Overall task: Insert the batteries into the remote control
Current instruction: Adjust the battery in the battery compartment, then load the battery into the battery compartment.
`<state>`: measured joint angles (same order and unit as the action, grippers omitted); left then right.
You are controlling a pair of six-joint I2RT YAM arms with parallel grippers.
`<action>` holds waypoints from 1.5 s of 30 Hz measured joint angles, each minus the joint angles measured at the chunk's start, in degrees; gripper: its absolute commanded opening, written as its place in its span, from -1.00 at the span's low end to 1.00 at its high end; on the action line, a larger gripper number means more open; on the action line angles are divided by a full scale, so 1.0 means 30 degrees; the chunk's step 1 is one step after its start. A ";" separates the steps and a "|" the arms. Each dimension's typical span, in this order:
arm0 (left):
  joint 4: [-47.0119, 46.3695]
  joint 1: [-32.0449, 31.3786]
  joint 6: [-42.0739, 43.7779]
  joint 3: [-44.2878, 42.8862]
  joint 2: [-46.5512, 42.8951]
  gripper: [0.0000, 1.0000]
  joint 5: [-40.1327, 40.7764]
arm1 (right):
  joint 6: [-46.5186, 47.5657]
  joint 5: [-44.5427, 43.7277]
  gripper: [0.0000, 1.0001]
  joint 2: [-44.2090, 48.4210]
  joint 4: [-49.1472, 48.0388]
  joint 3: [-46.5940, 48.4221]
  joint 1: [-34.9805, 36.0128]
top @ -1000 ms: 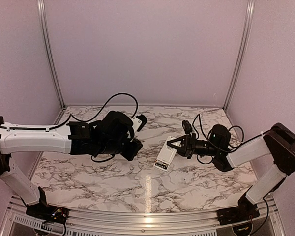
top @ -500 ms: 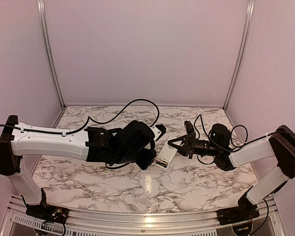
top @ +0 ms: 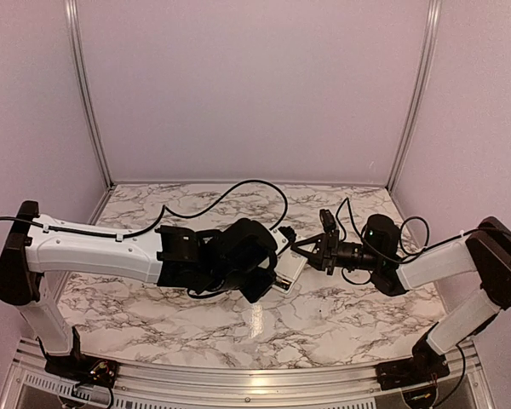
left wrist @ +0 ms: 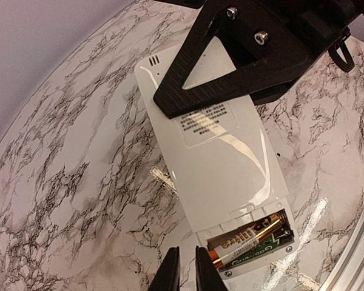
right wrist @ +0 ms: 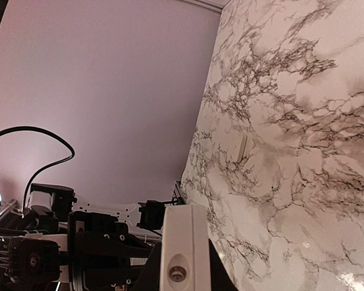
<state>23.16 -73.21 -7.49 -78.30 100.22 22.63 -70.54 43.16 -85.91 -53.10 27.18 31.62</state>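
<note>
The black two-finger left gripper (left wrist: 187, 274) hangs just beside the near end of the flat white rectangular remote control (left wrist: 224, 163). Its fingertips are barely parted, with only a thin slit between them, and they hold nothing. The remote is held back side up above the grey-veined white marble table (left wrist: 60, 182), a printed label on its rear. At the end nearest the left gripper the compartment stands open, and the gold-and-green cylindrical batteries (left wrist: 250, 241) sit inside it, side by side. At the remote's far end the black right gripper (top: 305, 249) is clamped on the handset, one triangular finger lying flat across the white back. Well apart from the remote, a small white rectangular piece (right wrist: 237, 148) lies on the marble.
</note>
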 measured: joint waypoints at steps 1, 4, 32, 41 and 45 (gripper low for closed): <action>0.0022 0.0000 0.0015 -0.0029 0.0022 -0.79 0.0007 | 0.0000 0.0000 -1.00 0.0000 0.0000 0.0000 0.0000; 0.0073 0.0000 0.0080 -0.0204 0.0131 -0.79 0.0007 | -0.0022 0.0000 -1.00 0.0000 -0.0022 0.0000 0.0000; -0.4830 0.4772 -0.2812 0.4750 -0.5260 0.61 -1.0630 | -0.0175 0.0831 -1.00 0.0015 -0.1953 -0.0270 -0.0051; -0.6186 0.4670 -0.4488 0.4605 -0.2565 0.39 -1.5220 | -0.0087 0.1027 -1.00 0.0466 -0.2463 -0.0270 -0.0044; -0.6164 0.4670 -0.4881 0.4138 -0.1756 0.34 -1.5635 | 0.0036 0.1122 -1.00 0.0576 -0.2608 -0.0270 -0.0044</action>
<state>4.67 -59.20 -22.13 -65.89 94.96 -24.27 -70.43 46.52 -84.18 -60.93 26.37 31.48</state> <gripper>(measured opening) 0.684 0.135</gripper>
